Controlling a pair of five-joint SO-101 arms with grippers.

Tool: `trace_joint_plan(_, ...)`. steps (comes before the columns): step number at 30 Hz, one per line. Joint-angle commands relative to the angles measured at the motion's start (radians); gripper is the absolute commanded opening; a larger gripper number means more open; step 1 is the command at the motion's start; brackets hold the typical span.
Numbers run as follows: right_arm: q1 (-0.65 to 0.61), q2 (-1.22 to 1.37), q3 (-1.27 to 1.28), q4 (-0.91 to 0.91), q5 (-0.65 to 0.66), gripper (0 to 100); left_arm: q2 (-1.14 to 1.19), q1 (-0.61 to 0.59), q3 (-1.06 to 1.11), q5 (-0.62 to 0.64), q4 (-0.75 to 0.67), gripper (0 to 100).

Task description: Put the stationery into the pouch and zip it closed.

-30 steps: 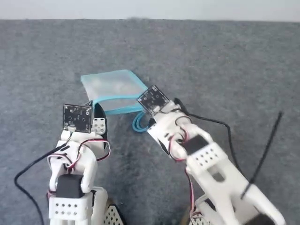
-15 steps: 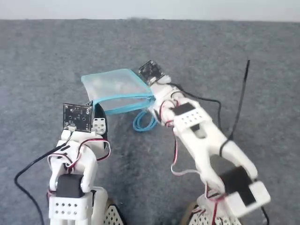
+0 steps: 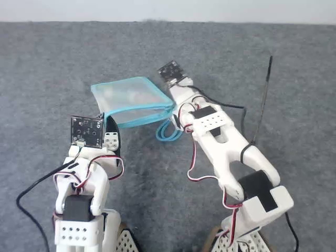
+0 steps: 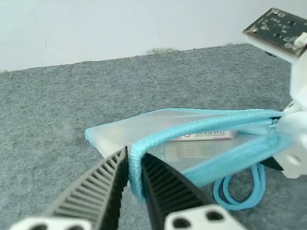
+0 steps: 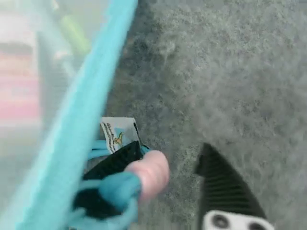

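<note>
A translucent pouch [image 3: 130,97] with a blue zipper edge lies on the grey carpet, with stationery [image 4: 207,135] inside it. My left gripper [image 3: 110,124] [image 4: 134,165] is shut on the zipper edge at the pouch's near left corner. At the pouch's right corner is my right gripper [image 3: 173,108] [image 5: 171,148], its jaws apart. A pink zipper bead [image 5: 151,175] on a blue cord rests against one finger [image 5: 117,162]; the other finger [image 5: 221,191] stands clear of it. The blue cord loop [image 3: 168,132] [image 4: 240,189] lies on the carpet beside that corner.
Grey carpet [image 3: 273,68] lies open on all sides of the pouch, up to a pale wall [image 4: 120,24] at the back. A thin black cable [image 3: 262,100] rises to the right of the right arm.
The right arm stretched forward, and its wrist is now beside the pouch's near right corner. The cord loop shifted slightly right. The left arm stayed still.
</note>
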Motion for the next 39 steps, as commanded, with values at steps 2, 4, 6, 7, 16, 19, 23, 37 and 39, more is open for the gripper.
trace_joint_plan(2, 0.050, -0.162, -0.063, 0.145, -0.057, 0.2, 0.000, 0.003, 0.010, -0.006, -0.037, 1)
trace_joint_plan(4, 0.048, -0.232, -0.061, 0.234, -0.051, 1.1, 0.000, 0.003, 0.018, -0.006, -0.037, 1)
trace_joint_plan(6, 0.044, -0.309, -0.060, 0.320, -0.054, 0.6, 0.000, 0.003, 0.021, -0.006, -0.037, 1)
trace_joint_plan(7, 0.042, -0.352, -0.058, 0.360, -0.054, 0.7, 0.000, 0.003, 0.027, -0.006, -0.037, 1)
trace_joint_plan(16, 0.038, -0.817, 0.095, 0.535, -0.052, 0.6, 0.000, 0.124, 0.081, -0.011, -0.037, 1)
trace_joint_plan(19, 0.001, -0.952, 0.144, 0.585, -0.026, 0.6, 0.008, 0.178, 0.088, -0.011, -0.037, 1)
trace_joint_plan(23, -0.136, -1.113, 0.152, 0.670, 0.029, 0.6, 0.009, 0.215, 0.094, -0.012, -0.037, 1)
trace_joint_plan(37, -0.116, -1.161, 0.126, 0.852, 0.166, 3.9, 0.009, 0.153, 0.091, -0.006, -0.058, 1)
trace_joint_plan(39, -0.018, -1.099, 0.140, 0.900, 0.166, 12.5, 0.009, 0.086, 0.067, 0.009, -0.057, 1)
